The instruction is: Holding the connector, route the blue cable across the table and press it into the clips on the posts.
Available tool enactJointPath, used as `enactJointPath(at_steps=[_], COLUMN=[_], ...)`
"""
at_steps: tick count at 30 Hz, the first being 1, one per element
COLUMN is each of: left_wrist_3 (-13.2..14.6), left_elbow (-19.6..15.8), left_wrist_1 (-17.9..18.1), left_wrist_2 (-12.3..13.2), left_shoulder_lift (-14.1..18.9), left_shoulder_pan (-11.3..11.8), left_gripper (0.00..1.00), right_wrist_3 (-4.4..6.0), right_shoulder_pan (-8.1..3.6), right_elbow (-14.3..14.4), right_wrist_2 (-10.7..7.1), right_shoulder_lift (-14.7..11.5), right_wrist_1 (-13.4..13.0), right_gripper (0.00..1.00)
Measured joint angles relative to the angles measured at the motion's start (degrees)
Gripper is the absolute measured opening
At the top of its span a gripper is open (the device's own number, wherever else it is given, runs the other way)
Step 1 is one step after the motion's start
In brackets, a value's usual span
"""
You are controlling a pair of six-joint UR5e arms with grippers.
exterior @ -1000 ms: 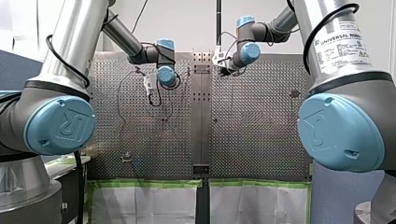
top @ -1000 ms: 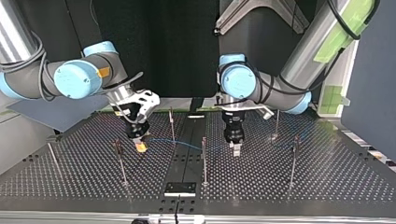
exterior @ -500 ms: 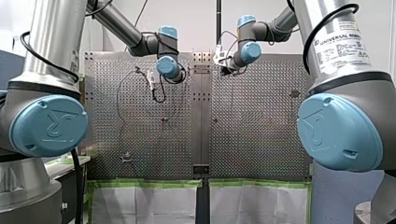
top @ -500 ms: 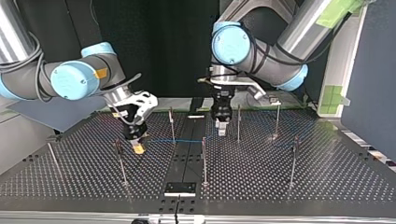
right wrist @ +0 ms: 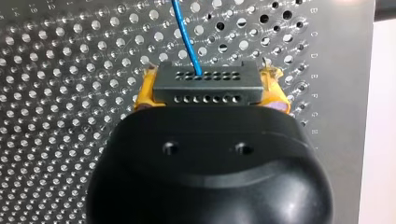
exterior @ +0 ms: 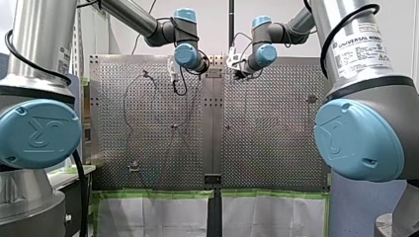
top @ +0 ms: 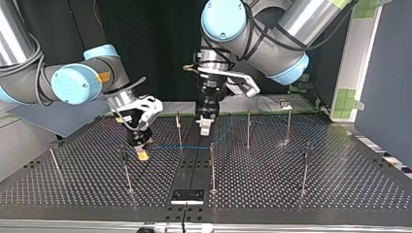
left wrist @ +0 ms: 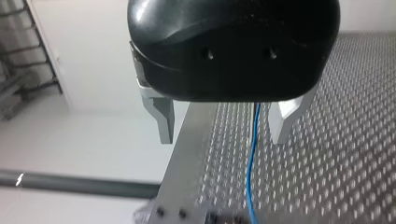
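Right end effector [right wrist: 209,93] is clamped on the dark connector [right wrist: 205,79], yellow pads [right wrist: 144,95] either side, down near the perforated surface [top: 291,184]. The blue cable [top: 194,147] trails past a post [top: 179,128]. Left end effector [left wrist: 224,123] has its fingers [left wrist: 163,119] spread wide, with the cable running between them.

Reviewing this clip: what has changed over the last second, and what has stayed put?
My left gripper rose from low over the table and swung toward the top view's left and far side. Its fingers are open now, and the blue cable passes between them ungripped. My right gripper stayed low, shut on the connector. The posts did not move.
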Motion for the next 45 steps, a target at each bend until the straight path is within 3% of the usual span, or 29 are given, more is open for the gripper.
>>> enactJointPath(at_steps=[6, 12, 22, 28, 39, 41, 42, 43, 44, 45], left_wrist_3=[1.68, 2.24, 4.43, 4.53, 4.93, 4.96, 4.96, 4.97, 4.98, 5.02], left_elbow=[2.81, 6.05, 11.85, 14.95, 20.37, 21.43, 21.78, 22.12, 22.31, 22.45], left_wrist_1=[-2.57, -2.51, -5.85, -4.59, -5.47, -5.31, -5.18, -5.05, -4.98, -4.91], left_wrist_2=[0.55, -0.35, -1.18, -1.45, -1.47, -1.45, -1.46, -1.52, -1.65, -1.85], left_shoulder_lift=[-2.59, -4.97, -10.40, -12.63, -16.89, -17.51, -17.67, -17.83, -17.89, -17.94], left_shoulder_pan=[-1.05, -0.36, 0.16, 0.86, 1.42, 1.57, 1.64, 1.70, 1.73, 1.73], left_gripper=[0.99, 0.99, 0.99, 0.99, 0.99, 0.79, 0.79, 0.65, 0.40, 0.40], right_wrist_3=[0.01, -0.01, -0.01, -0.09, -0.19, -0.18, -0.18, -0.19, -0.19, -0.19], right_shoulder_pan=[-0.27, -0.36, -0.15, -0.03, -0.01, -0.01, -0.01, 0.01, 0.04, 0.05], right_elbow=[0.01, 0.02, 0.02, 0.03, 0.04, 0.04, 0.04, 0.05, 0.05, 0.05], right_wrist_2=[0.00, 0.00, 0.00, 0.00, 0.00, 0.00, 0.00, 0.00, 0.00, 0.00], right_shoulder_lift=[-0.06, -0.12, -0.12, -0.13, -0.08, -0.08, -0.08, -0.10, -0.10, -0.10], right_wrist_1=[0.00, 0.07, 0.16, 0.15, 0.14, 0.16, 0.16, 0.16, 0.18, 0.19], right_gripper=[0.00, 0.00, 0.00, 0.00, 0.00, 0.00, 0.00, 0.00, 0.00, 0.00])
